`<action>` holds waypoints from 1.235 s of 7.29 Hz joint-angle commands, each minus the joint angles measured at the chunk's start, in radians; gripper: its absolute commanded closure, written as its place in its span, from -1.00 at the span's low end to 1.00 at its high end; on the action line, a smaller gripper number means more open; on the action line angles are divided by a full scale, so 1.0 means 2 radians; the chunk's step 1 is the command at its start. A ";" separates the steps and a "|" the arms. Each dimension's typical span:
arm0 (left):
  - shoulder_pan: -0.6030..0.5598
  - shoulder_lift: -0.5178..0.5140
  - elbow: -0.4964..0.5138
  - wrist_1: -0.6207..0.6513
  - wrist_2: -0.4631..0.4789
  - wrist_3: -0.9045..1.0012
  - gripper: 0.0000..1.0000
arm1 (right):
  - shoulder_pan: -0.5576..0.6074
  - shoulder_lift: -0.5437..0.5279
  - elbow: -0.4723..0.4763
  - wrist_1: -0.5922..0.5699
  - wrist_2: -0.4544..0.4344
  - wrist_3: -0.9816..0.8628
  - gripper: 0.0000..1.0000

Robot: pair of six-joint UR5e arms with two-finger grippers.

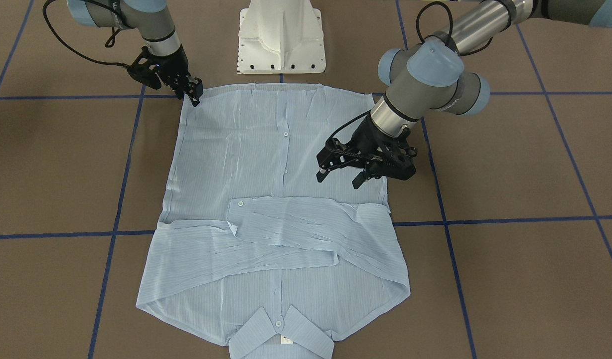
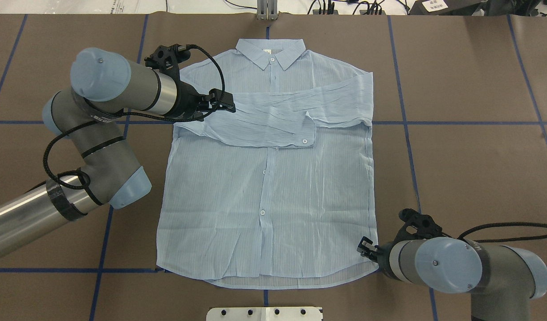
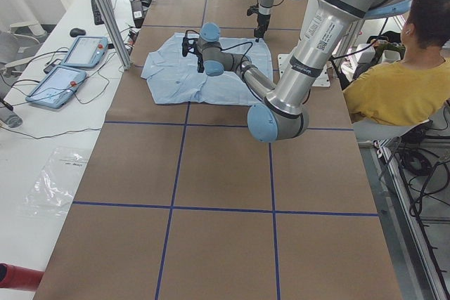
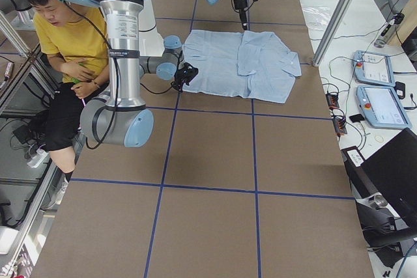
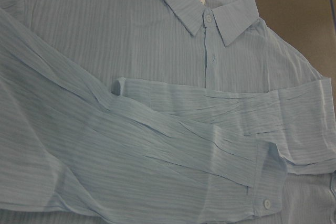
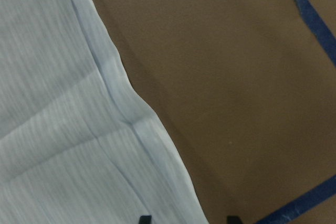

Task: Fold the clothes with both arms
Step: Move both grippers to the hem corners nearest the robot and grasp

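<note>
Table point(image 2: 469, 156): brown surface with blue tape lines.

Shirt point(image 2: 264, 200): lies flat in the middle of the table, buttoned front up. Its long axis runs from the hem, next to the robot's base, to the collar point(image 2: 271, 51) at the far edge. Both sleeves point(image 2: 273, 125) are folded across the chest.

Left arm point(image 2: 100, 133): the left gripper point(image 1: 338, 180) hangs over the shirt's left side by the folded sleeves. Its jaws are spread wide with nothing in them.

Right arm point(image 2: 447, 265): the right gripper point(image 1: 194, 97) is at the right hem corner. Its wrist view shows the fingertips apart, with the shirt's edge running down between them, not clamped.

Judgement: a hem-to-collar fold needs both hem corners. The right arm is at its corner. The left hem corner point(image 2: 160, 267) lies well back toward the base from the left gripper.
</note>
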 commanded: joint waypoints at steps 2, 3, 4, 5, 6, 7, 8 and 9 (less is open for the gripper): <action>0.000 0.000 0.000 0.001 0.000 -0.001 -0.97 | 0.000 -0.004 0.003 0.000 0.002 0.000 1.00; -0.001 -0.002 -0.003 0.002 -0.002 -0.006 -0.97 | 0.001 -0.008 0.014 -0.001 0.005 -0.001 1.00; -0.001 0.005 -0.009 0.002 -0.002 -0.009 -0.97 | 0.002 -0.023 0.033 -0.001 0.006 -0.001 1.00; 0.003 0.036 -0.034 0.026 -0.007 -0.013 -0.97 | 0.010 -0.026 0.042 -0.004 0.013 -0.001 1.00; 0.019 0.066 -0.090 0.076 -0.002 -0.014 -0.98 | 0.020 -0.024 0.043 -0.008 0.016 -0.001 1.00; 0.058 0.130 -0.152 0.098 0.024 -0.014 -0.98 | 0.029 -0.023 0.043 -0.008 0.026 -0.002 1.00; 0.103 0.195 -0.197 0.100 0.080 -0.015 -0.99 | 0.034 -0.023 0.042 -0.008 0.030 -0.002 1.00; 0.123 0.234 -0.232 0.102 0.091 -0.031 -0.99 | 0.035 -0.023 0.042 -0.008 0.032 -0.002 1.00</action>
